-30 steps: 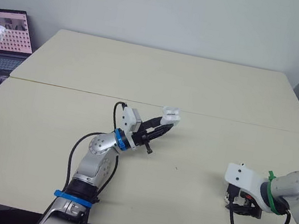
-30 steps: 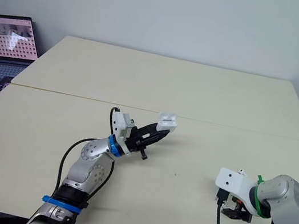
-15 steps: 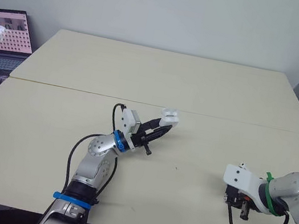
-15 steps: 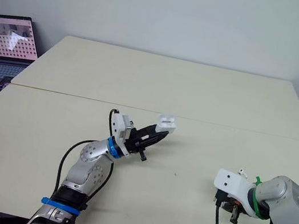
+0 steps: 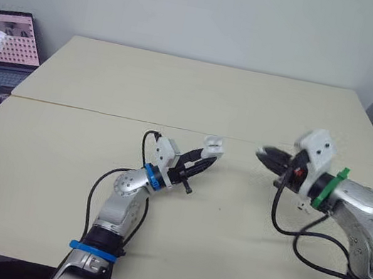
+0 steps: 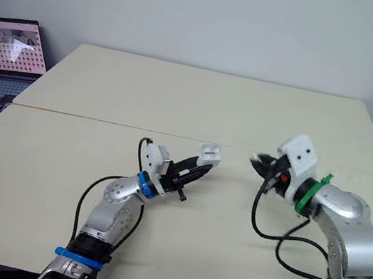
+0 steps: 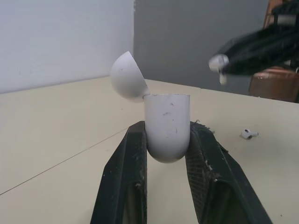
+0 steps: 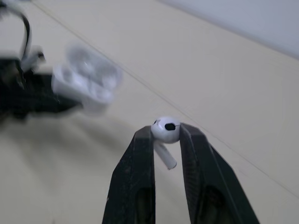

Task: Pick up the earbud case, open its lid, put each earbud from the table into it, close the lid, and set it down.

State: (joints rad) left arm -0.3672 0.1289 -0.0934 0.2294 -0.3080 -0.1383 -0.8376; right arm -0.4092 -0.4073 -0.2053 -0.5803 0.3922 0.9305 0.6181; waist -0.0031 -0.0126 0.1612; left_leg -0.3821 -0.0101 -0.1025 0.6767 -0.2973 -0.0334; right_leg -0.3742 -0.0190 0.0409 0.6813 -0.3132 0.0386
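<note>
Earbud case (image 7: 167, 122), lid tipped open, is clamped between the left gripper's (image 5: 205, 159) fingers over the middle of the table (image 5: 181, 88). One earbud (image 8: 164, 130) is pinched in the right gripper (image 5: 265, 154), raised near the case. Seemingly a second earbud (image 7: 249, 134) is seen lying on the table.

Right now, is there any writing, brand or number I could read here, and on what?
None can be read.
The laptop screen shows a grid of marks, too small to read.
The earbud case and the earbud show plain white, no marking.
</note>
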